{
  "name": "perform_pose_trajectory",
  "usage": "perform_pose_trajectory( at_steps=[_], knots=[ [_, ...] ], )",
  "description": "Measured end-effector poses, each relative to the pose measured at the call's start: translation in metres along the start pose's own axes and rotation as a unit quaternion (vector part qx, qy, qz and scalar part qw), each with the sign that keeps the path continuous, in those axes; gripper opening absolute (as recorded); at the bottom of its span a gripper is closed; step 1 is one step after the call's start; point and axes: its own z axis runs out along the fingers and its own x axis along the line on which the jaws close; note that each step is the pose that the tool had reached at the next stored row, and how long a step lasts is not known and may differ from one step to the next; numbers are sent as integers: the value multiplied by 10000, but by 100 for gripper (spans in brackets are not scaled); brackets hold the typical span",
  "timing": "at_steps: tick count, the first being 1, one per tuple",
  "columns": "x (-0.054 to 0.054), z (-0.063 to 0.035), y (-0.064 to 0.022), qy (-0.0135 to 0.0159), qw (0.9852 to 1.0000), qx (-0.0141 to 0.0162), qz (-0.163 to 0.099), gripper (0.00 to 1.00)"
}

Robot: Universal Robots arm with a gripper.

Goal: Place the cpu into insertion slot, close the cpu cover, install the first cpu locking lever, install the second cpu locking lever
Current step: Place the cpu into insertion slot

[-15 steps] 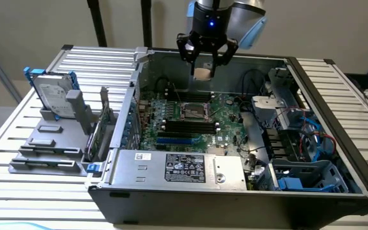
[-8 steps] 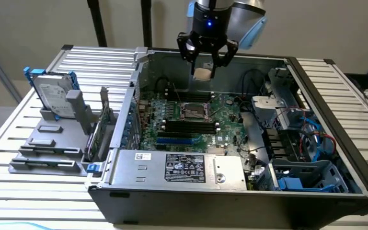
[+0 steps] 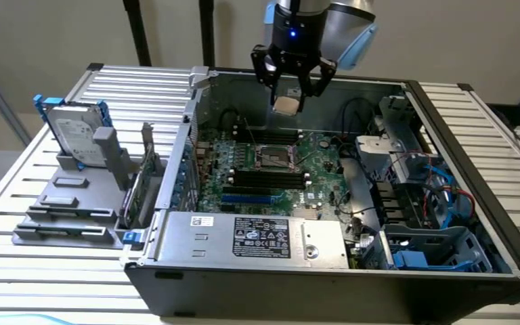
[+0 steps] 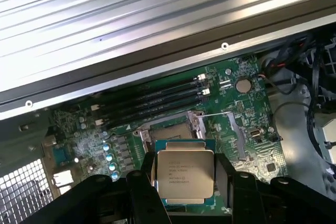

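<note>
Cpu (image 4: 185,174) in tool (image 4: 186,182) above open case (image 3: 332,277); slatted metal table (image 3: 34,271); beige wall (image 3: 52,34)

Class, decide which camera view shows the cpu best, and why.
The wrist view: the cpu looms close, printed face visible, in the claw. The exterior view shows the cpu as a small pale square.

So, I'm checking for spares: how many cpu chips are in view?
1: the cpu, gripped in the claw above the motherboard. Others could be hidden inside the case.
</note>
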Motion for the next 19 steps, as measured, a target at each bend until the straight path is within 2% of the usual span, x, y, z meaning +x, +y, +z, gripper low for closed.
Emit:
perform_pose_trajectory(
  at_steps=[4, 9, 14, 19],
  knots=[
    [0, 5, 0, -21, 9996, 10, 269, 55],
    [0, 12, -1, -47, 9982, 24, 597, 55],
    [0, 17, -1, -73, 9958, 40, 911, 55],
    [-1, 21, -1, -101, 9924, 59, 1226, 55]
  ],
)
